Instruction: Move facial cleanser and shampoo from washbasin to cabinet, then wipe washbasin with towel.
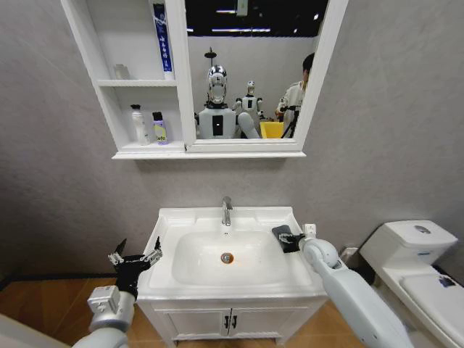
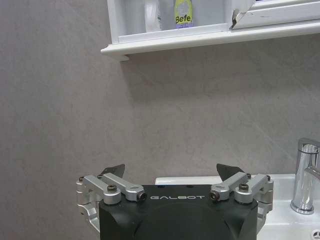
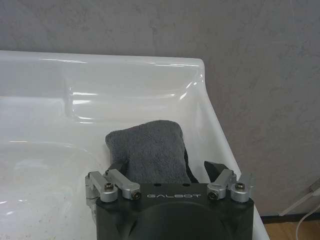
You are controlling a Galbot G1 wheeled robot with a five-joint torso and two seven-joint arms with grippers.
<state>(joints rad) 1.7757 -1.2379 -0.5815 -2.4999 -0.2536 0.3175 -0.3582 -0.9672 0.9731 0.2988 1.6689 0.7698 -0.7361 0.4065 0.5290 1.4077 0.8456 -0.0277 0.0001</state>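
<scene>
The white washbasin point(image 1: 181, 217) has a chrome tap point(image 1: 227, 210) and a round drain point(image 1: 227, 257). A dark grey towel point(image 1: 280, 231) lies on its right rim. My right gripper point(image 1: 292, 238) is open and low over the towel point(image 3: 145, 150). Its fingertips point(image 3: 116, 167) straddle the near end. My left gripper point(image 1: 135, 257) hangs open and empty off the basin's left edge. On the lowest shelf of the cabinet point(image 1: 148, 151) stand a white bottle point(image 1: 139, 125) and a small bottle point(image 1: 159, 128) labelled Befe point(image 2: 183, 13). I cannot tell which is the facial cleanser and which the shampoo.
A tall blue-and-white tube point(image 1: 164, 40) stands on the cabinet's top shelf, and the mirror point(image 1: 250, 69) is beside the shelves. A white toilet point(image 1: 417, 264) is at the right. Below the basin is a two-door vanity point(image 1: 230, 319) with black handles.
</scene>
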